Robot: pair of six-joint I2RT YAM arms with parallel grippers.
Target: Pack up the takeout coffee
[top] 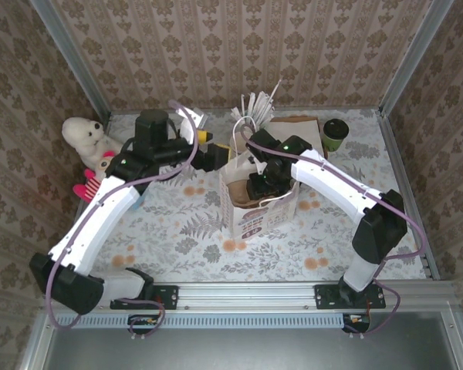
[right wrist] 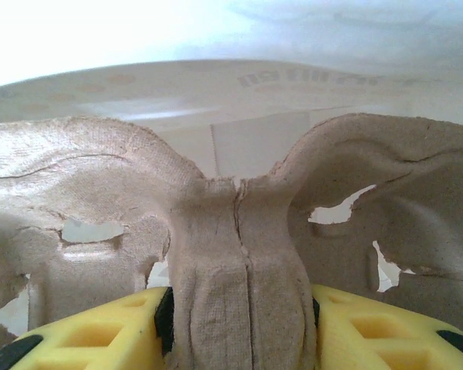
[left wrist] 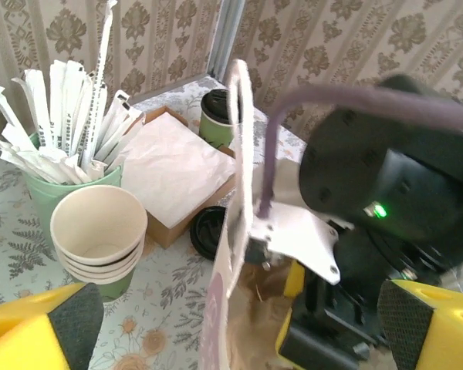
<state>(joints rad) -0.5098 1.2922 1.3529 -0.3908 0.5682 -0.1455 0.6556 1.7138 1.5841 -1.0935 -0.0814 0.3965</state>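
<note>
Right gripper (right wrist: 239,327): yellow fingers (right wrist: 100,335) are seen clamped on the central rib of a pulp cup carrier (right wrist: 239,254), one pad on each side and both touching. The carrier is held inside the white paper bag (right wrist: 239,85), whose wall is seen just beyond the fingers.

Left gripper (left wrist: 231,331): the fingers are spread wide and nothing is held. The bag's upright rim and handle stand between them. No contact with either finger can be made out.

Just beyond the left-hand finger a stack of cream cups (left wrist: 99,231) is noted, and past it a green holder of white straws (left wrist: 54,181). Ahead of the fingers a loose black lid (left wrist: 208,231) is seen lying just beside a cardboard box of napkins (left wrist: 177,166).

Farthest: the takeout coffee (left wrist: 218,116) is found upright and lidded behind the box's far corner. It is outside the bag and well apart from both sets of fingers.

Handling, as judged: whether it is filled cannot be told. The paper wall is expected to be soft and easily dented, and the lid liable to pop under a hard squeeze. It is best taken at mid-wall, below the lid, with moderate pressure and kept upright throughout.
</note>
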